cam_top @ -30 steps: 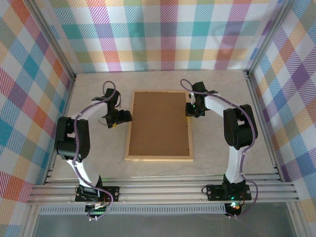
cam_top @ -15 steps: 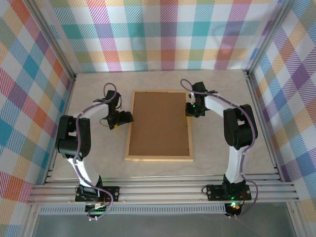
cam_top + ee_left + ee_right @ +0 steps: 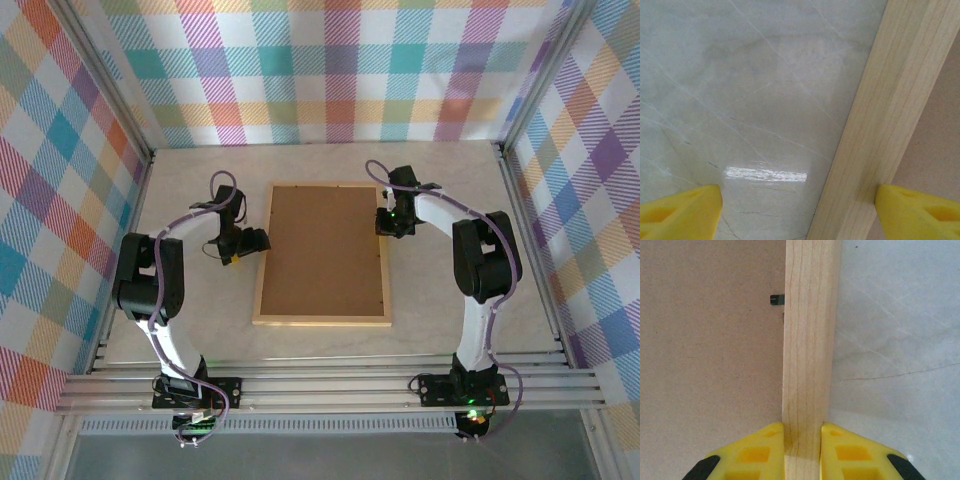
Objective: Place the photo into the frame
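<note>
The frame of light wood lies face down on the table, its brown backing board facing up. The photo is hidden. My left gripper hangs over the frame's left rail, open. In the left wrist view one yellow fingertip is over the table and the other over the backing board's edge. My right gripper is shut on the frame's right rail, with its yellow fingers pressed against both sides of the wood.
The table is pale marble with aluminium rails along its sides and front. Plaid walls stand close round it. A small dark metal tab sits at the inner edge of the right rail on the backing board.
My left arm has shifted slightly, its gripper staying at the frame's left rail. The right arm and the frame have not moved.
</note>
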Controlling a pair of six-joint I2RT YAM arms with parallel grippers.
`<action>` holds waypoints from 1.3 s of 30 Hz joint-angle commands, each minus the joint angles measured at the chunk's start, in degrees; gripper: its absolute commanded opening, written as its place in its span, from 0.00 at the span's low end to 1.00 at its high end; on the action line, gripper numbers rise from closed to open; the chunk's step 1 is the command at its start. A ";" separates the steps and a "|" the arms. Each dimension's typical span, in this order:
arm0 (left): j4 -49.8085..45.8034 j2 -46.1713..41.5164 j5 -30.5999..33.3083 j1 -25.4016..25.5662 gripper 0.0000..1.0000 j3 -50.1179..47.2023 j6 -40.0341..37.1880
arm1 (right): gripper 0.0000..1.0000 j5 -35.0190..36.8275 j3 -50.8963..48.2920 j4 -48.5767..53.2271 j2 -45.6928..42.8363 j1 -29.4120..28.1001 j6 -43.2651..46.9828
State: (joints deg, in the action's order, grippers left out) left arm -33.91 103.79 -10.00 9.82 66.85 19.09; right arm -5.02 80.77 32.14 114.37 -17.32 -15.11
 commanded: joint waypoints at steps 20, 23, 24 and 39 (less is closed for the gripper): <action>-1.89 10.80 -1.43 6.61 0.80 1.79 -0.74 | 0.19 -2.40 -1.45 2.14 1.38 -0.96 -0.50; -2.30 12.25 -1.34 7.78 0.80 1.96 -0.66 | 0.18 -2.95 -1.23 1.97 1.35 -0.98 -0.77; -2.54 12.69 -1.33 8.13 0.80 2.13 -0.59 | 0.19 -2.98 -1.10 2.04 1.39 -1.01 -0.85; -5.10 8.92 -3.31 8.64 0.81 7.73 -0.81 | 0.18 -0.18 -0.40 3.44 1.38 -1.00 -1.13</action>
State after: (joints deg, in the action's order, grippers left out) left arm -38.09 110.41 -7.94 14.28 75.02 18.65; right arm -3.44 80.79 32.18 114.26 -16.84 -15.84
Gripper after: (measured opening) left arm 0.811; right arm 0.185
